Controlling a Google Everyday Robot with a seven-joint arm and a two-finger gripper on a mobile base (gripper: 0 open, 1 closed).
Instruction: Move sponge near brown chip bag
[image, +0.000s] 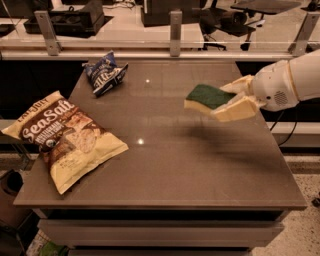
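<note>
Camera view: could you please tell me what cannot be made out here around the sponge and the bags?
- Sponge: its right end, hidden inside the pincer that grips it above the right side of the table.
- Robot arm: cut off by the right edge of the camera view.
- Brown chip bag: small print too small to read.
- Blue snack bag: lettering crumpled, unreadable.

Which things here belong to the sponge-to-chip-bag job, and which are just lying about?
Job:
sponge, held by the gripper above the right side of the table
brown chip bag, lying flat at the front left

Lying about:
blue snack bag, at the far left
</note>
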